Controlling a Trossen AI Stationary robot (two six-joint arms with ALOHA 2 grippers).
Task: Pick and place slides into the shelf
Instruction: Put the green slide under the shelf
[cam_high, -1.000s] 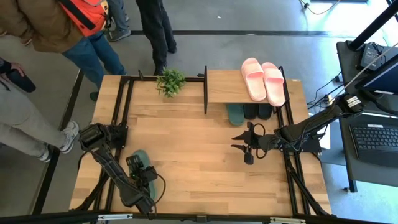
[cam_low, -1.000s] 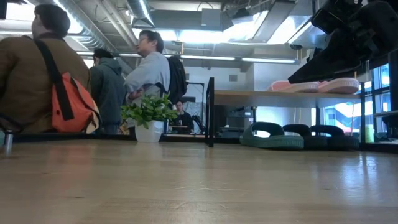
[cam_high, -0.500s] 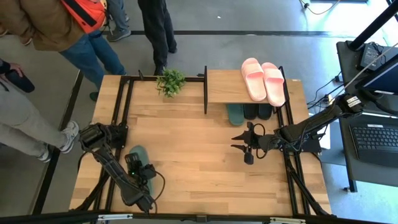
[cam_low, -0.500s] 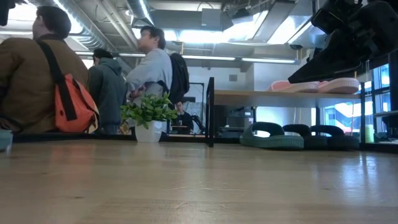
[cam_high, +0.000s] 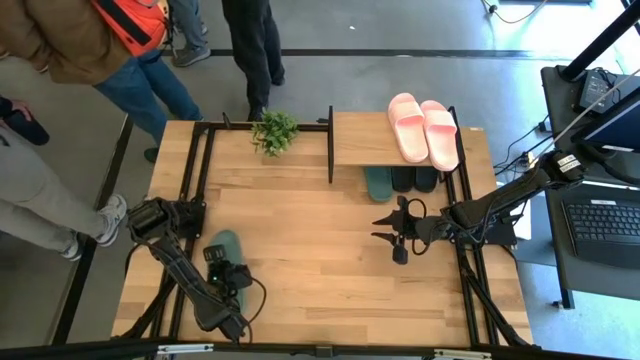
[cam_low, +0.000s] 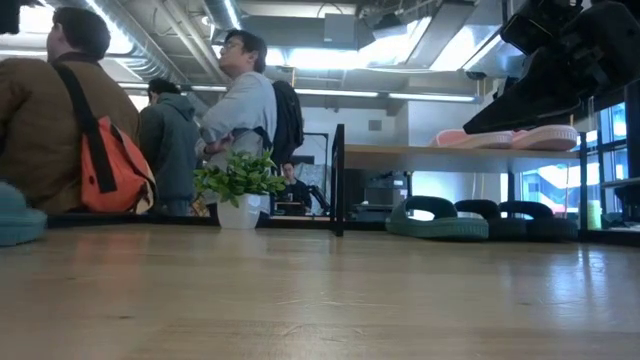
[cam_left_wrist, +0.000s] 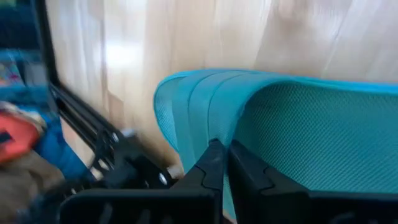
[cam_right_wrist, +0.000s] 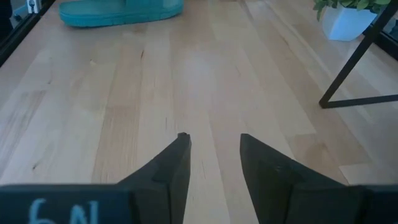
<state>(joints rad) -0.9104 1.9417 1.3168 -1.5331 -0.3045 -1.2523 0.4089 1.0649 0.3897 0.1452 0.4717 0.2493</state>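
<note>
One green slide (cam_high: 222, 246) lies at the table's near left; its end shows at the low view's edge (cam_low: 18, 212). My left gripper (cam_high: 226, 276) is shut on it from the near side (cam_left_wrist: 221, 163). The light-wood shelf (cam_high: 362, 140) stands at the far right. A pink pair (cam_high: 425, 128) lies on its top plank. Another green slide (cam_high: 378, 183) and a black pair (cam_high: 413, 180) sit under the plank. My right gripper (cam_high: 393, 236) hangs open in front of the shelf, above the table, holding nothing (cam_right_wrist: 211, 146). My left gripper pinches the green slide between its two fingers at the edge where the ridged strap meets the textured surface (cam_left_wrist: 219, 127). The fingers slant down at it from the table's near side. The fingertips themselves hide how much of it lies between them.
A small potted plant (cam_high: 275, 131) stands at the far edge, left of the shelf. Black frame rails (cam_high: 203, 170) run along the table's left and right sides. People stand beyond the far left corner (cam_low: 90, 130). Bare wood lies between the two grippers (cam_high: 310, 250).
My left gripper has shut on the green slide, staying in place. The slide has shifted a little toward the table's far edge, and its end now shows in the low view, where it did not before.
</note>
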